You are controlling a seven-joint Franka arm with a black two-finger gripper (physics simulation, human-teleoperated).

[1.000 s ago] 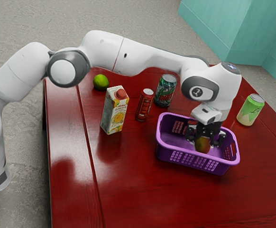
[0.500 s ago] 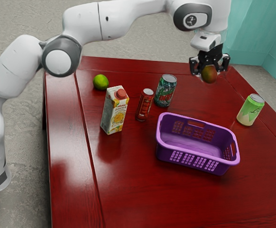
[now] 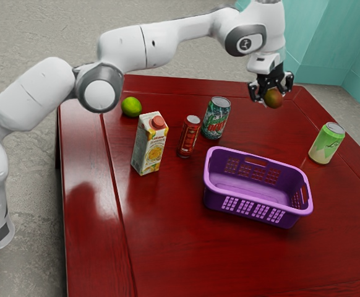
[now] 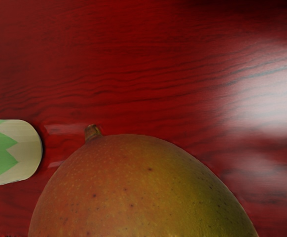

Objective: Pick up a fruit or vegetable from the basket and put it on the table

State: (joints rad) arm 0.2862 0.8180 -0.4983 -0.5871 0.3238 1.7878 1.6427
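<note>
Above a glossy red wooden table (image 3: 167,247), gripper (image 3: 271,90) grasping a mango (image 3: 273,98), grey floor (image 3: 25,185) around, teal wall (image 3: 328,37) behind.

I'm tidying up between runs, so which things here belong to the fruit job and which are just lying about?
Part of the job:
mango, held aloft by the end effector
purple basket, the named source
red table, the named destination

Just lying about:
lime
juice carton
slim red can
green-and-red can
pale green can
</note>
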